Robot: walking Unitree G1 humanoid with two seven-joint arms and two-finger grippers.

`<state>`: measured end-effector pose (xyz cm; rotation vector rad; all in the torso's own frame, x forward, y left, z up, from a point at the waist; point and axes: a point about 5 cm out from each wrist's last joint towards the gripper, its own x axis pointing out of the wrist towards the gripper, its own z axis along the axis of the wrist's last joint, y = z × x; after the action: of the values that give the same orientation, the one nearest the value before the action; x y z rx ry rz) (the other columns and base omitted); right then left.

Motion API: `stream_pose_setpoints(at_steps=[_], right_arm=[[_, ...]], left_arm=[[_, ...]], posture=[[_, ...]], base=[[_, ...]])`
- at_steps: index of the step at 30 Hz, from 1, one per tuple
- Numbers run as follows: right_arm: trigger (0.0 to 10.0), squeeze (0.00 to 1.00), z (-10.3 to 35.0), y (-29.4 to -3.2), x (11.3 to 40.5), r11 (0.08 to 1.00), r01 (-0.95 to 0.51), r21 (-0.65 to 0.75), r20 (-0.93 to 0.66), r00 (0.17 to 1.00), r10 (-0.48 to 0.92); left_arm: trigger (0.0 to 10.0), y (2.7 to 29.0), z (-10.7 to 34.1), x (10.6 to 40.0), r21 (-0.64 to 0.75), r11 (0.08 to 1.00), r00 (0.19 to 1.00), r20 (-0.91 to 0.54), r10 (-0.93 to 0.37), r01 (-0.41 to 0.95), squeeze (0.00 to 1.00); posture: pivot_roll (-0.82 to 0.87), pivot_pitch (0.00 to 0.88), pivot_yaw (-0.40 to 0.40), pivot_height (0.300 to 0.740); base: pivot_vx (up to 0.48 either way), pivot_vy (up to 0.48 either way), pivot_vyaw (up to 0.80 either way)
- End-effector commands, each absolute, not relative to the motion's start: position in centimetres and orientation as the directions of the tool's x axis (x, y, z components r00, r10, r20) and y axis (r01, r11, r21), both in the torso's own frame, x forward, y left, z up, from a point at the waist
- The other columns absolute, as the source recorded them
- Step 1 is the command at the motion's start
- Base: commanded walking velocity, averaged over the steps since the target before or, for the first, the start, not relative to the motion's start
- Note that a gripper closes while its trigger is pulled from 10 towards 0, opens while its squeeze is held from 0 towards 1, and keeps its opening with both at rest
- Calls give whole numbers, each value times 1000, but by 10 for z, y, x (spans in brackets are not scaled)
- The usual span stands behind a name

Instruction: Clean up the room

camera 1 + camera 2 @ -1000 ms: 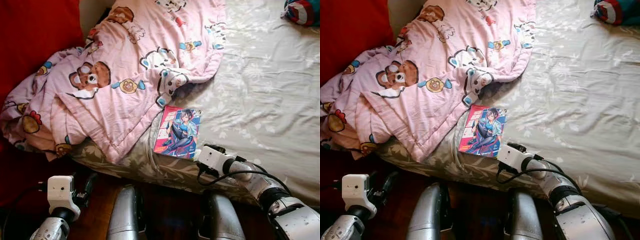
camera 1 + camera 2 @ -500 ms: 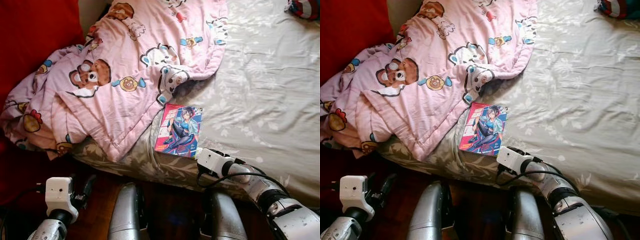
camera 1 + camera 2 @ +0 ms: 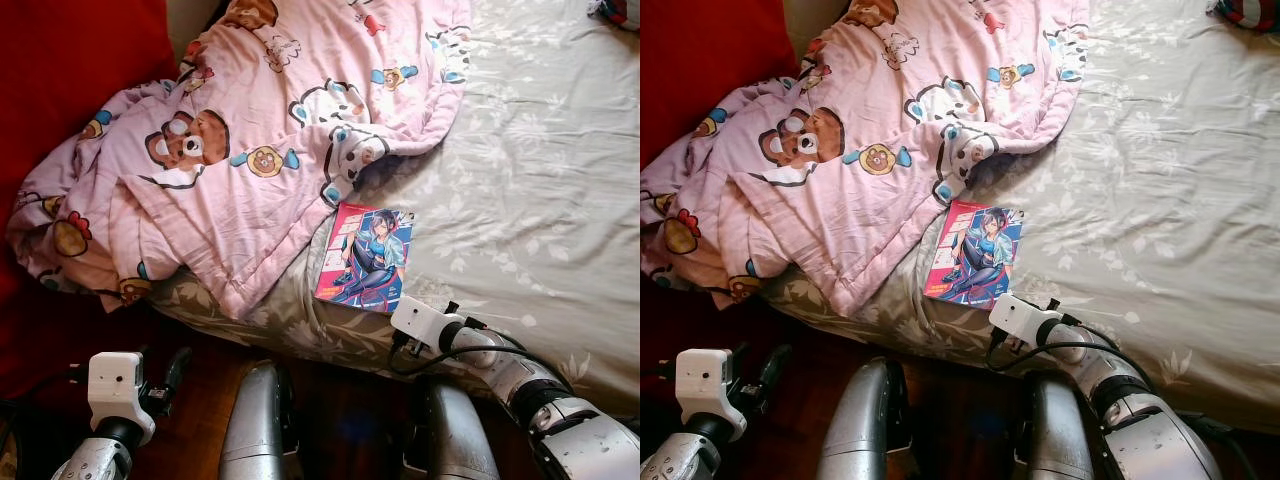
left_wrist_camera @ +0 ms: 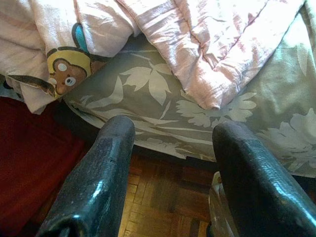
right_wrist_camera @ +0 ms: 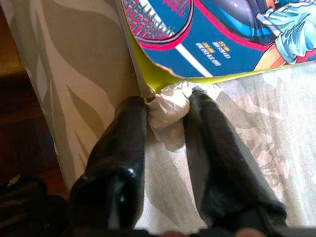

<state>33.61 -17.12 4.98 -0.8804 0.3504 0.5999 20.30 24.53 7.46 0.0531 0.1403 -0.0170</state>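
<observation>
Book (image 3: 367, 258) on bed (image 3: 530, 200) edge, blanket (image 3: 250, 150) left, right pincer (image 5: 165, 111) at book corner
</observation>
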Motion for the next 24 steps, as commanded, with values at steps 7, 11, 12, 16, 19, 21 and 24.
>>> stream_pose_setpoints(at_steps=[7, 11, 12, 16, 19, 21, 24], right_arm=[[0, 0, 35, -173, 325, 495, -629, -599, -547, 773, 320], [0, 0, 33, -174, 324, 546, -606, -578, -536, 787, 306], [0, 0, 33, -175, 324, 562, -598, -572, -532, 792, 301], [0, 0, 26, -180, 318, 665, -543, -513, -515, 814, 269], [0, 0, 21, -188, 312, 733, -496, -466, -505, 829, 240], [0, 0, 20, -195, 310, 806, -423, -414, -473, 857, 207], [0, 0, 23, -204, 308, 906, -290, -307, -400, 904, 154]], left_arm=[[10000, 249, 66, 198, 53, 999, 983, -181, 8, 2, 0], [10000, 247, 64, 207, 43, 999, 985, -170, 16, -9, 0], [10000, 246, 63, 208, 41, 999, 986, -168, 18, -11, 0], [10000, 242, 58, 216, 26, 999, 986, -164, 25, -21, 0], [10000, 241, 55, 223, 17, 999, 986, -161, 33, -30, 0], [10000, 241, 50, 231, 11, 999, 986, -162, 41, -40, 0], [10000, 244, 45, 236, 11, 998, 984, -166, 65, -64, 0]], posture=[[241, 301, 90, 595], [219, 269, 74, 595], [211, 261, 70, 595], [177, 218, 52, 595], [161, 202, 45, 595], [137, 172, 33, 595], [126, 145, 27, 595]], base=[[0, 0, 0], [0, 0, 0], [0, 0, 0], [0, 0, 0], [0, 0, 0], [0, 0, 0], [0, 0, 0]])
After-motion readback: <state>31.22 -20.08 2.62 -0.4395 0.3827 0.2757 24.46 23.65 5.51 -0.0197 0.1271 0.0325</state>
